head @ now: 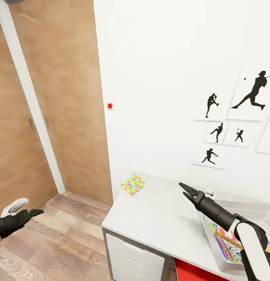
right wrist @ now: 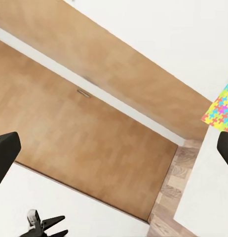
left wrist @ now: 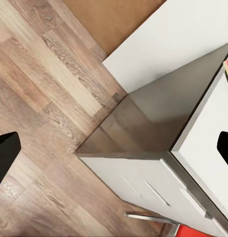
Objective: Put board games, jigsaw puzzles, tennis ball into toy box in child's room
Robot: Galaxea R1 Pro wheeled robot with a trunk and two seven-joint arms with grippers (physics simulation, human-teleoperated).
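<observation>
The jigsaw puzzle (head: 133,184) lies flat near the surface's (head: 158,218) far corner, ahead-left of the right gripper (head: 184,189), the nearer arm. Its fingers stand slightly apart and empty. The left gripper (head: 37,212) hangs open over the floor.

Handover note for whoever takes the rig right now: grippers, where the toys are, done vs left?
Right gripper: open, empty, held over the table, pointing toward the jigsaw puzzle.
Left gripper: looks open, empty, low over the wood floor off the table's end.
Jigsaw puzzle: lying flat near the table's far corner by the wall, untouched.
Toy box: on the table under the right arm, with at least one cartoon-covered board game inside.
Left: grab this puzzle and drop it in the box. The other toys are not visible from here.
</observation>
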